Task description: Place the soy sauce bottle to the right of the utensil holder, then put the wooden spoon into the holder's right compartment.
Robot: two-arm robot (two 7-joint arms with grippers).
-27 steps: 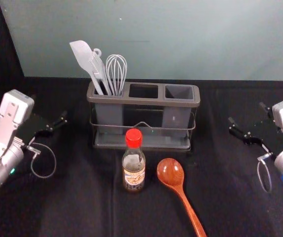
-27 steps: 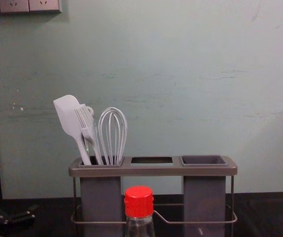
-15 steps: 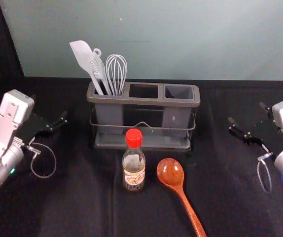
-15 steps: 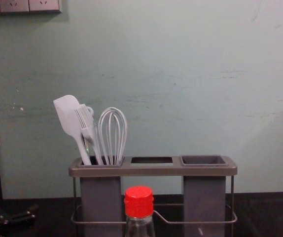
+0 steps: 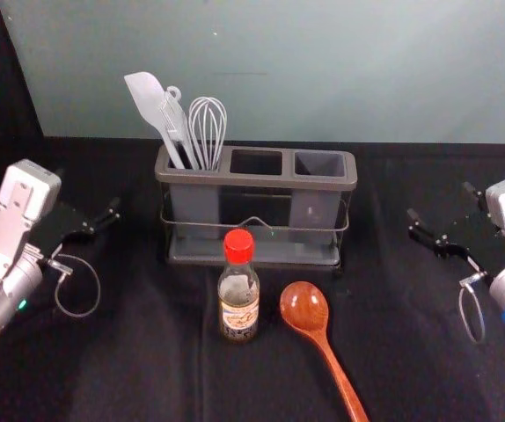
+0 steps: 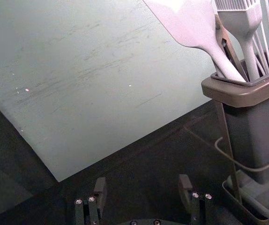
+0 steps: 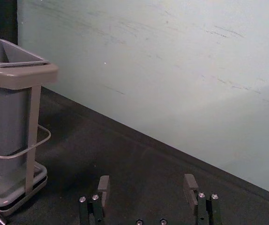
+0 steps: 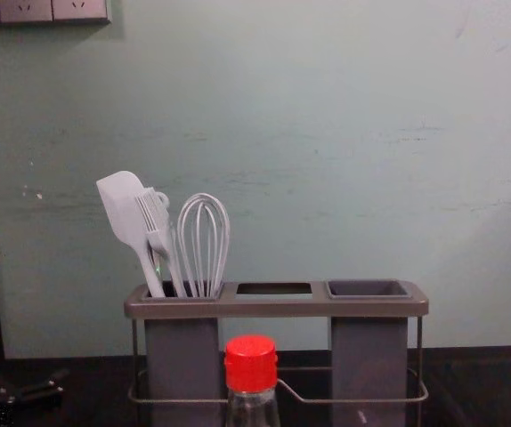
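Note:
In the head view my left gripper is at the left, away from the holder; in the left wrist view the left gripper stands open around nothing. At the right of the head view is my right gripper, and the right wrist view has the right gripper open with nothing held. The soy sauce bottle, red-capped, stands upright in front of the utensil holder. Beside it lies the wooden spoon, bowl toward the holder, handle toward the near edge. The holder's right compartment has nothing in it.
A white spatula, a brush and a whisk stand in the holder's left compartment. A pale wall rises behind the black-covered table. Wall sockets show high at the left of the chest view.

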